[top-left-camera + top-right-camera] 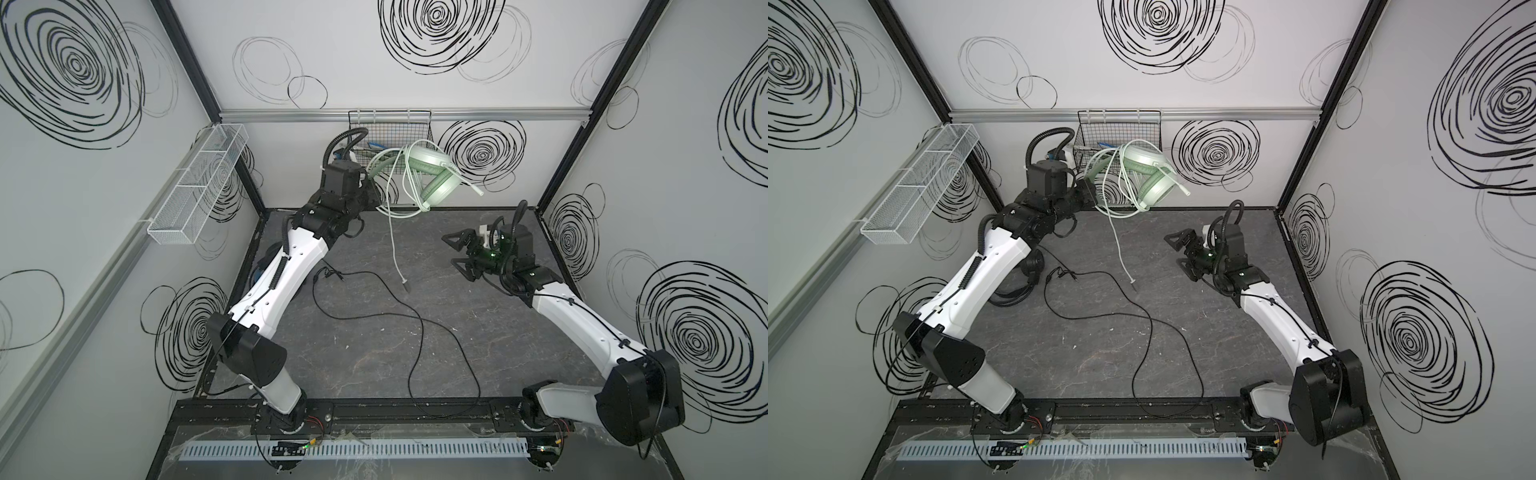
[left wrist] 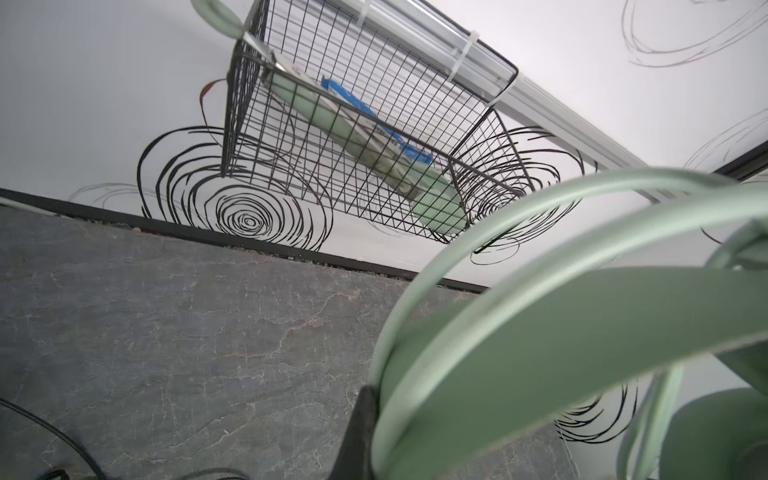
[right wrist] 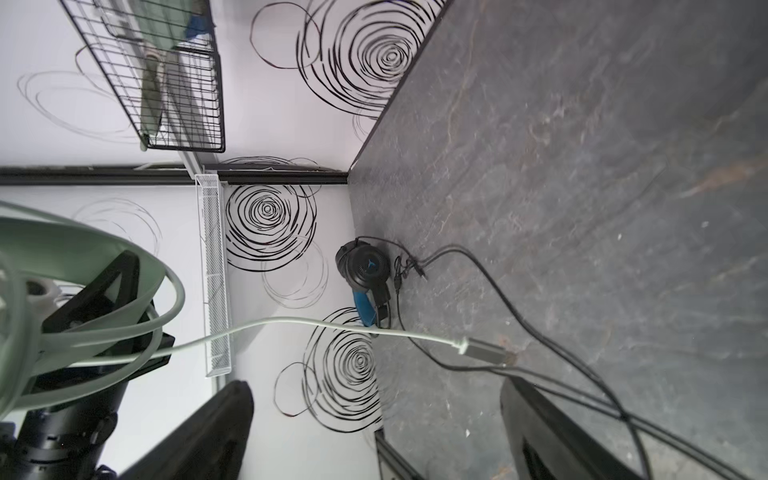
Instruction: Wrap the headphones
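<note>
**Free room:** The tabletop is bare between the hanging white cord and the right gripper, which is spread wide above the right rear area. It is also bare along the front right.

**Obstacles:**
- The black cord lies in loose loops across the centre and reaches the front rail.
- The left gripper clamps the green headset aloft at the back centre, directly in front of the black wire basket.
- The white cord drops from the green headset to the tabletop near the centre.
- The left arm overhangs the black headset at the left rear.
- A white mesh basket projects from the left wall.
</note>
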`<action>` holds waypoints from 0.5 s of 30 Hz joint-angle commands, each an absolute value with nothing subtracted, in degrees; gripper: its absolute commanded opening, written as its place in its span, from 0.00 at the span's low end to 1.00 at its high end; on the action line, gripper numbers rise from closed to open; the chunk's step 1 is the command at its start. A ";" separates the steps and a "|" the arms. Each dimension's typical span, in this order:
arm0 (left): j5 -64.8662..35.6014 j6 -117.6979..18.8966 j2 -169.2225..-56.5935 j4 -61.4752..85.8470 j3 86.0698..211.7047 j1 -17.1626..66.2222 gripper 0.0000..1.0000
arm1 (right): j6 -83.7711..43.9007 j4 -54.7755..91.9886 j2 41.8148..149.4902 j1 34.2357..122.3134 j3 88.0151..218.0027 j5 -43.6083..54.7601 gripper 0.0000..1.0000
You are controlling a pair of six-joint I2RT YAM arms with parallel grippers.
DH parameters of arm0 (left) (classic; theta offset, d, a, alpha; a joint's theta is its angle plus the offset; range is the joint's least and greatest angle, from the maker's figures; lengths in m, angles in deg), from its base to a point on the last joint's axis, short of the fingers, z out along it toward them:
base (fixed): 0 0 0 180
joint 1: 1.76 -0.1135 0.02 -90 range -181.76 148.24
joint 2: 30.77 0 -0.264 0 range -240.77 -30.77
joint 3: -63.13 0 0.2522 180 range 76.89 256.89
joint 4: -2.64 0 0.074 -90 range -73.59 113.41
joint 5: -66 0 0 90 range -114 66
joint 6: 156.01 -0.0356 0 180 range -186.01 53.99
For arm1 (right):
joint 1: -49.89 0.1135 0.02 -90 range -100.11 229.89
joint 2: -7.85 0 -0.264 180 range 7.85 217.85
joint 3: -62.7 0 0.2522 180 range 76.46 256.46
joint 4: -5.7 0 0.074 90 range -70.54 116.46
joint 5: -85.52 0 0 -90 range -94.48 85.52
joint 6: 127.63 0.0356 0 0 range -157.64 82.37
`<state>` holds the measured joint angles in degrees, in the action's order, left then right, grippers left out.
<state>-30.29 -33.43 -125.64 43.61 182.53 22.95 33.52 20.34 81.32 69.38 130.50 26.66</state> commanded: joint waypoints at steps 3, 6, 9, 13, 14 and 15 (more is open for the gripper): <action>-33.14 -35.32 -126.86 38.42 187.13 25.90 0.00 | 47.61 14.54 81.98 69.43 127.82 32.34 0.97; -34.14 -36.09 -127.90 38.37 188.34 27.57 0.00 | 50.43 12.96 82.96 69.48 127.36 34.43 0.97; -34.73 -36.66 -128.93 38.40 189.93 28.92 0.00 | 54.81 10.17 83.42 69.90 125.45 35.21 0.97; -35.89 -37.56 -129.87 38.59 191.53 30.46 0.00 | 59.21 7.30 83.52 70.63 122.69 34.90 0.97; -36.04 -37.66 -130.12 38.73 191.82 30.73 0.00 | 60.10 6.95 83.63 70.91 122.32 34.89 0.97; -36.13 -37.70 -130.34 38.82 192.08 31.02 0.00 | 61.42 6.13 83.57 71.32 121.65 34.75 0.97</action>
